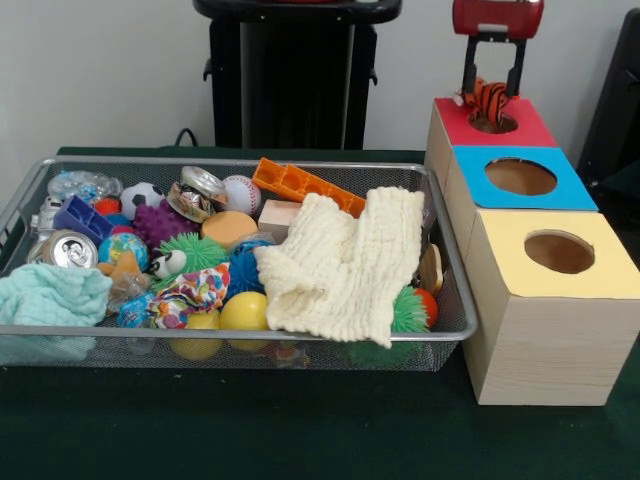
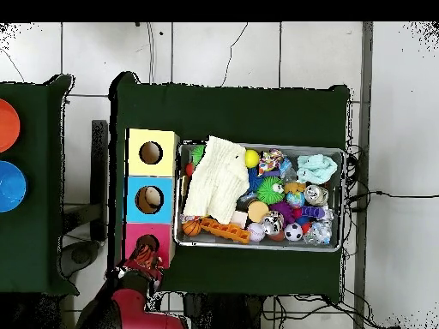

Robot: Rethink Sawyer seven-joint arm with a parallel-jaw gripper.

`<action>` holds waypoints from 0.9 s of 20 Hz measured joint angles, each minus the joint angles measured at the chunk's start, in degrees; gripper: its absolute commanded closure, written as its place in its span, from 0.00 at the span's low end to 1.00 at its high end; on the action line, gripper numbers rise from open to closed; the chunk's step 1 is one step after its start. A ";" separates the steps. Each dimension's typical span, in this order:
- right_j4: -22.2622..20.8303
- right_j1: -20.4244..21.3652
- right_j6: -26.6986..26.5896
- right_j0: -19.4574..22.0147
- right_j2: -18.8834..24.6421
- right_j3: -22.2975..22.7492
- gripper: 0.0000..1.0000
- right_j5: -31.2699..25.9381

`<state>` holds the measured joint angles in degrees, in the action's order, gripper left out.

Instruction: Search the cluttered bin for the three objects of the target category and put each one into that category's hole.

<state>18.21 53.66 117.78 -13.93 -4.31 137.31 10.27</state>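
1. Gripper [image 1: 491, 92]: hung directly over the hole [image 1: 494, 123] of the red-panelled box [image 1: 520, 128], its two dark fingers open around the tiger toy [image 1: 487, 98].
2. Tiger toy: orange with black stripes, at the rim of the hole, partly above it (how far it had sunk into the opening could not be told). In the overhead view it showed as a striped lump [image 2: 146, 257] beside the same hole.
3. Handling, as judged: a soft, light, stuffed piece; it would squash under the fingers rather than slip, and would not break if dropped. Best taken across the body, where the filling was thickest, not by a limb or tail.
4. Wire bin [image 1: 20, 195]: stood just beside the boxes on the side away from the red panel's outer edge, crowded with balls, a can, a cream cloth [image 1: 345, 262] and a patterned scrap.
5. Other animal toys: a black-and-white panda showed in the bin beside the green spiky ball; any others may have lain under the cream cloth.
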 measured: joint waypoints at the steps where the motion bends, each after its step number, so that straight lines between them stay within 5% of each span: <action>1: 0.01 0.61 0.00 0.02 -0.17 -0.01 0.00 -0.80; 18: 0.00 2.19 0.00 -0.21 -0.57 0.01 0.00 -2.13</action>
<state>18.21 55.85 117.78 -14.15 -4.88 137.32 8.14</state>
